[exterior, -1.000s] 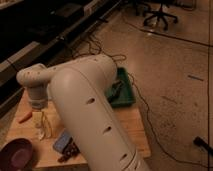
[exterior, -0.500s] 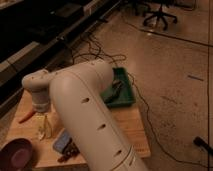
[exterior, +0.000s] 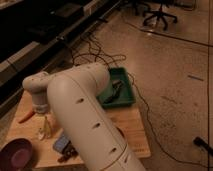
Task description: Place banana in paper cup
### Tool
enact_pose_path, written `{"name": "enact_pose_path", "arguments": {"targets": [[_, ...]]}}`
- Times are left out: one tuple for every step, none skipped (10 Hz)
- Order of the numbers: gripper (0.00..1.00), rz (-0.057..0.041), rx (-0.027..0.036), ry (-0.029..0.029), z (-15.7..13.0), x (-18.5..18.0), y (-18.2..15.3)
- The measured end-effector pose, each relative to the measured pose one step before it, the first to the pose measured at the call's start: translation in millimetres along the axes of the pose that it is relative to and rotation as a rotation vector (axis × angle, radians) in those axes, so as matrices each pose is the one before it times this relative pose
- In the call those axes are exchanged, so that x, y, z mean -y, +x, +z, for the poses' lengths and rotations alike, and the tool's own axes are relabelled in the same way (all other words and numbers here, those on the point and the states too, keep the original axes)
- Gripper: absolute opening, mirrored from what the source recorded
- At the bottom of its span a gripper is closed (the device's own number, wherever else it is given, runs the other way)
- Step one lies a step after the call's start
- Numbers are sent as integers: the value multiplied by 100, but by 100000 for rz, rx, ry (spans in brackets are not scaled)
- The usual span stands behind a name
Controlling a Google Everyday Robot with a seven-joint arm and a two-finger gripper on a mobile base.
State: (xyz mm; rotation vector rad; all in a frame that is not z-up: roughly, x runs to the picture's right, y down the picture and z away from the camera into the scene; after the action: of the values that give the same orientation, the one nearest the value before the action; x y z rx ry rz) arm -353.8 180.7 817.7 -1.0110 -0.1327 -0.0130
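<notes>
Dim warm light, gripper (exterior: 44, 124) shaded low over table (exterior: 131, 126) left (arm (exterior: 80, 100) brightest, bkgd dark)

Speckled floor (exterior: 172, 85), black cables (exterior: 88, 48), office chair (exterior: 159, 13), dim shelving (exterior: 35, 27).

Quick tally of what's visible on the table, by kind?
Banana: 1, just below the gripper
Carrot: 1
Reddish-brown bowl: 1
Green tray: 1
Dark object in tray: 1
Bluish packet: 1
Dark reddish cluster: 1
Total: at least 7; paper cup not visible.
</notes>
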Motion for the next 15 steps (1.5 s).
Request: {"name": "enact_pose_path", "arguments": {"targets": [[57, -1330, 43, -785, 280, 12, -540], [48, -1649, 311, -388, 217, 51, -465], [39, -2335, 673, -472, 243, 24, -525], [26, -2516, 229, -760, 367, 95, -714], [16, -1330, -126, -751, 296, -28, -544], [6, -783, -459, -883, 291, -62, -457], [1, 176, -528, -724, 177, 77, -54], [0, 247, -613, -639, 111, 22, -38], [1, 1958, -549, -397, 9, 1, 107], [4, 2229, 193, 106, -235, -118, 50], [15, 725, 1799, 898, -848, -230, -122], [25, -284, 1425, 738, -821, -231, -162], [33, 77, 299, 901, -628, -5, -104], [46, -731, -295, 709, -797, -512, -990], [57, 609, -867, 475, -225, -199, -371]]}}
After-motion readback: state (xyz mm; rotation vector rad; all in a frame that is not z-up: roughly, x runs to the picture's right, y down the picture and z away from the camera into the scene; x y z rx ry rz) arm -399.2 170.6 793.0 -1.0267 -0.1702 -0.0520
